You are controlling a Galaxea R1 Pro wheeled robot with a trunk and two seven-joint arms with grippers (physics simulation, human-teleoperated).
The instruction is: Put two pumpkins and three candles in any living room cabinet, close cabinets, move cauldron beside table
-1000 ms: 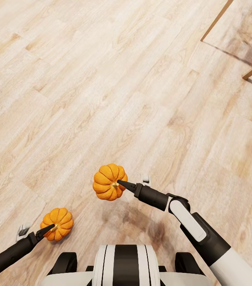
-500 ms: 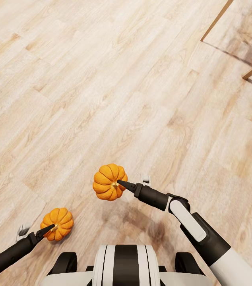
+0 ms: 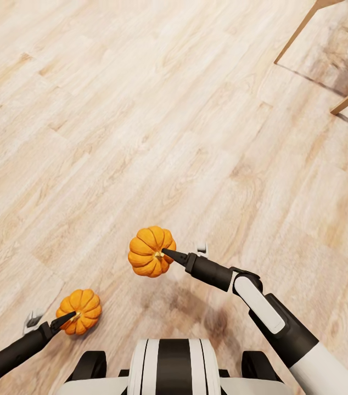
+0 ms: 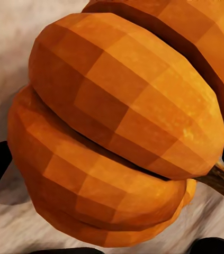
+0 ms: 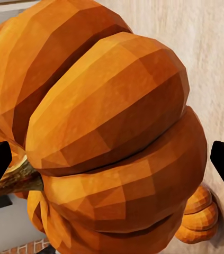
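— Where are the pumpkins?
— One pumpkin [image 3: 151, 251] sits clamped between the right gripper [image 3: 166, 253] fingers; the other pumpkin [image 3: 80, 310] is gripped between the left gripper [image 3: 71, 316] fingers, both above the floor [image 3: 157, 120].

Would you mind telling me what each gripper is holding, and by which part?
Each holds a pumpkin by its top and bottom: the left gripper the left pumpkin, the right gripper the right pumpkin.
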